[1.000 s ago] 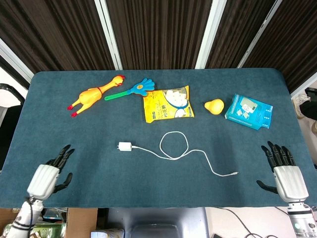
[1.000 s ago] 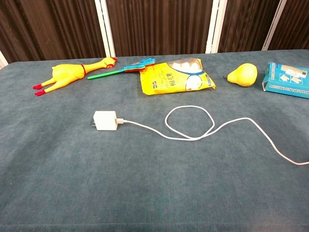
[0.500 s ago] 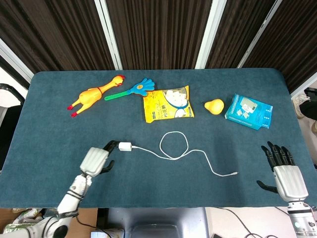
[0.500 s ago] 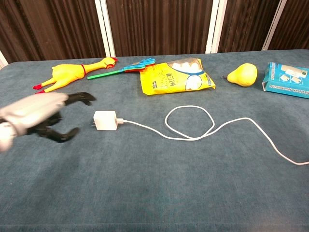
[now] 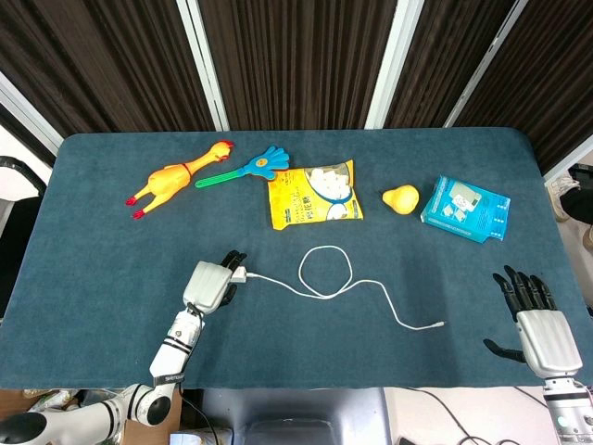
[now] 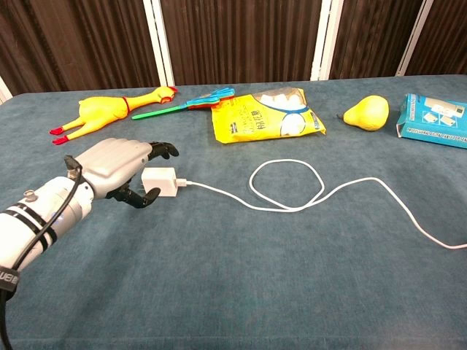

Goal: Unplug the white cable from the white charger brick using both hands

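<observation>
The white charger brick (image 6: 162, 182) lies on the blue table, left of centre, also seen as charger brick (image 5: 235, 274). The white cable (image 6: 288, 207) is plugged into its right side, makes a loop and runs off right; the cable (image 5: 324, 271) ends in a free plug near the front. My left hand (image 6: 117, 169) sits at the brick's left end, fingers reaching past its far side and thumb by its near side, not visibly clamped; this left hand (image 5: 208, 282) covers part of the brick from above. My right hand (image 5: 539, 324) rests spread at the front right, holding nothing.
Along the back lie a yellow rubber chicken (image 5: 171, 176), a blue and green clapper toy (image 5: 248, 168), a yellow snack bag (image 5: 315, 192), a yellow pear (image 5: 401, 198) and a teal box (image 5: 466, 208). The table's front edge runs just under my right hand.
My left hand has swept from the front left corner to the charger brick and now brackets its left end. Brick, cable and right hand have barely moved.
</observation>
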Controlling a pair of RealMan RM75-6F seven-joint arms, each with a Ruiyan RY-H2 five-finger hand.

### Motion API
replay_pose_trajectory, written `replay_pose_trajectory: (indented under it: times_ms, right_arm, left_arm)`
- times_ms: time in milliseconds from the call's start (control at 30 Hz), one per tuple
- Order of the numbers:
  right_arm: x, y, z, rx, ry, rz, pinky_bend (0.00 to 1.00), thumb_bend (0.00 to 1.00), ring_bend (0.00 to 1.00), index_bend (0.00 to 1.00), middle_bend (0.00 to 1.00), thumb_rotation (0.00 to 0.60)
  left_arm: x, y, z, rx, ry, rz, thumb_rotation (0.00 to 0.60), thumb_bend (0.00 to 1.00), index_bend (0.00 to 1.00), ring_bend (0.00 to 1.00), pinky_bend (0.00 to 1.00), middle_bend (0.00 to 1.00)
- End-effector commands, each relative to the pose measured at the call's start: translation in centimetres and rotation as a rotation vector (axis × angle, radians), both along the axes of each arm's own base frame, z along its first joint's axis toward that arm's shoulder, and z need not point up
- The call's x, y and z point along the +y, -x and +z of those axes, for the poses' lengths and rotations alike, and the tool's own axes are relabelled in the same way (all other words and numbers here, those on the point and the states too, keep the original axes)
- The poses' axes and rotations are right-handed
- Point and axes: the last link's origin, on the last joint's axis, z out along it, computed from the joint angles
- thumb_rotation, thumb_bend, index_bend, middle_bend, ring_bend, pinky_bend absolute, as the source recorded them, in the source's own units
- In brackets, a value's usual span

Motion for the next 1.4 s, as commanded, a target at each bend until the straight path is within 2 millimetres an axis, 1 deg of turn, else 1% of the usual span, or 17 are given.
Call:
replay_pose_trajectory:
  times_ms: [33, 333, 433, 500, 533, 633, 700, 767, 867, 900, 967, 1067, 1100, 1167, 1200, 1300, 1400]
  right_arm:
    - [0.0, 0.0, 0.0, 0.000, 0.002, -0.001, 0.00, 0.20, 0.00, 0.00, 0.00, 0.600]
    - [0.1, -0.1, -0.2, 0.004, -0.007, -0.001, 0.00, 0.20, 0.00, 0.00, 0.00, 0.600]
    - [0.1, -0.1, -0.2, 0.005, -0.006, 0.000, 0.00, 0.20, 0.00, 0.00, 0.00, 0.600]
    - [0.1, -0.1, -0.3, 0.007, -0.009, 0.001, 0.00, 0.20, 0.00, 0.00, 0.00, 0.600]
    - [0.1, -0.1, -0.3, 0.008, -0.011, 0.002, 0.00, 0.20, 0.00, 0.00, 0.00, 0.600]
    - [-0.1, -0.3, -0.8, 0.000, -0.020, 0.018, 0.00, 0.20, 0.00, 0.00, 0.00, 0.600]
    - [-0.3, -0.7, -1.4, -0.010, -0.029, 0.041, 0.00, 0.20, 0.00, 0.00, 0.00, 0.600]
    - [-0.5, -1.2, -2.2, -0.028, -0.050, 0.077, 0.00, 0.20, 0.00, 0.00, 0.00, 0.600]
    - [-1.5, -3.2, -3.8, -0.093, -0.088, 0.152, 0.00, 0.20, 0.00, 0.01, 0.00, 0.600]
    - [-2.2, -4.2, -4.5, -0.107, -0.101, 0.190, 0.00, 0.20, 0.00, 0.03, 0.00, 0.600]
    - [-3.5, -5.9, -5.5, -0.118, -0.114, 0.242, 0.00, 0.20, 0.00, 0.10, 0.00, 0.600]
    - [-5.8, -9.0, -7.5, -0.152, -0.127, 0.299, 0.00, 0.20, 0.00, 0.24, 0.01, 0.600]
    - [-6.8, -10.3, -8.3, -0.178, -0.125, 0.313, 0.00, 0.20, 0.00, 0.27, 0.01, 0.600]
    - [-8.1, -12.2, -9.6, -0.212, -0.121, 0.343, 0.00, 0.23, 0.00, 0.36, 0.06, 0.600]
    - [-8.9, -13.3, -10.5, -0.225, -0.116, 0.359, 0.00, 0.25, 0.00, 0.39, 0.07, 0.600]
    - [-10.8, -15.6, -12.8, -0.255, -0.129, 0.374, 0.00, 0.29, 0.00, 0.46, 0.09, 0.600]
    - [-12.0, -17.4, -14.9, -0.278, -0.166, 0.371, 0.00, 0.30, 0.00, 0.50, 0.11, 0.600]
  left_arm:
    - [0.2, 0.2, -0.2, 0.020, -0.003, 0.003, 0.600, 0.46, 0.23, 1.00, 1.00, 0.24]
    - [0.5, 0.7, -0.5, 0.012, -0.011, 0.010, 0.600, 0.46, 0.39, 1.00, 1.00, 0.38]
    - [0.6, 0.6, -0.4, -0.023, -0.036, 0.009, 0.600, 0.46, 0.48, 1.00, 1.00, 0.47]
    - [0.7, 0.5, -0.5, -0.048, -0.050, 0.001, 0.600, 0.46, 0.56, 1.00, 1.00, 0.56]
    - [0.7, 0.5, -0.5, -0.059, -0.056, 0.002, 0.600, 0.46, 0.58, 1.00, 1.00, 0.58]
    - [0.5, 0.3, -0.4, -0.102, -0.059, -0.002, 0.600, 0.47, 0.70, 1.00, 1.00, 0.69]
    - [0.0, 0.2, -0.2, -0.127, -0.044, -0.009, 0.600, 0.47, 0.74, 1.00, 1.00, 0.74]
    - [-0.5, 0.1, 0.1, -0.140, -0.032, -0.016, 0.600, 0.48, 0.75, 1.00, 1.00, 0.75]
    - [-1.6, -0.2, 0.9, -0.158, -0.015, -0.021, 0.600, 0.49, 0.75, 1.00, 1.00, 0.76]
    - [-2.2, -0.5, 1.2, -0.169, -0.005, -0.017, 0.600, 0.49, 0.75, 1.00, 1.00, 0.76]
    - [-2.9, -0.9, 1.7, -0.179, 0.005, -0.016, 0.600, 0.51, 0.75, 1.00, 1.00, 0.77]
    - [-3.9, -1.7, 2.6, -0.169, -0.001, -0.032, 0.600, 0.52, 0.75, 1.00, 1.00, 0.77]
    - [-4.2, -2.0, 2.8, -0.170, -0.002, -0.033, 0.600, 0.52, 0.75, 1.00, 1.00, 0.77]
    - [-4.7, -2.4, 3.1, -0.174, 0.000, -0.028, 0.600, 0.53, 0.75, 1.00, 1.00, 0.77]
    - [-4.9, -2.7, 3.2, -0.178, 0.003, -0.022, 0.600, 0.53, 0.75, 1.00, 1.00, 0.77]
    - [-5.4, -3.4, 3.4, -0.180, 0.003, -0.014, 0.600, 0.54, 0.75, 1.00, 1.00, 0.78]
    - [-5.6, -4.0, 3.6, -0.181, 0.000, -0.013, 0.600, 0.54, 0.75, 1.00, 1.00, 0.78]
